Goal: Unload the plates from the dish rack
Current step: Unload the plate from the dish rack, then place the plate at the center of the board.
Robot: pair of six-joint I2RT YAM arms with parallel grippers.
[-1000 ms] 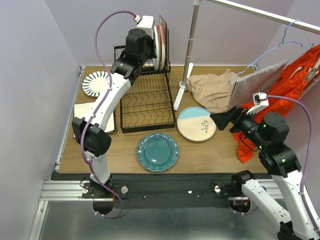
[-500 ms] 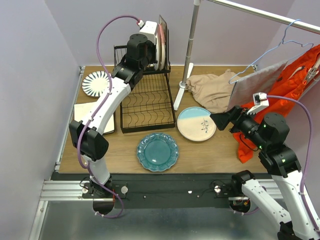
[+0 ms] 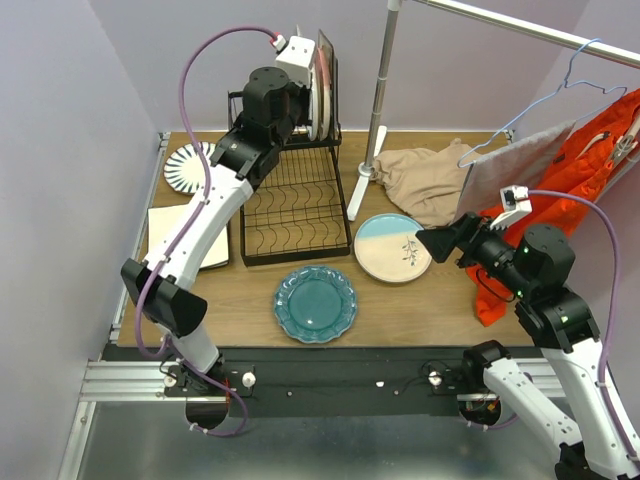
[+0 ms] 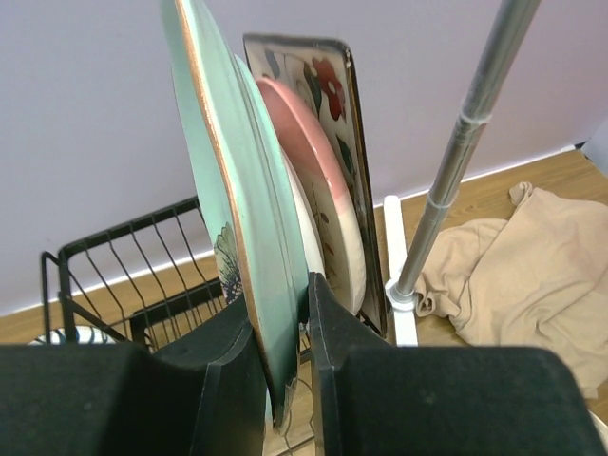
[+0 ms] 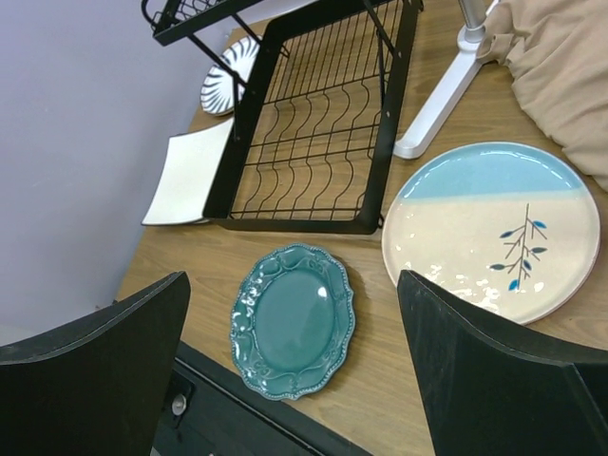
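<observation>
Left side first: the left fingers (image 4: 353,385) are pinching the bottom edge of the pale green plate (image 4: 223,180). It's being lifted upright out of the top basket of the dish rack (image 3: 295,205), at about 11 o'clock on the bench (image 3: 440,300). A pink plate (image 4: 321,171) and a square floral plate (image 4: 318,81) are slotted in right beside it. The right fingers (image 5: 95,380) are spread wide with nothing in them, hanging over the 3 o'clock side. Lying flat: cream-blue plate (image 3: 393,247) just right of the rack, teal plate (image 3: 315,303) at 6 o'clock, striped plate (image 3: 188,165) at 10.
</observation>
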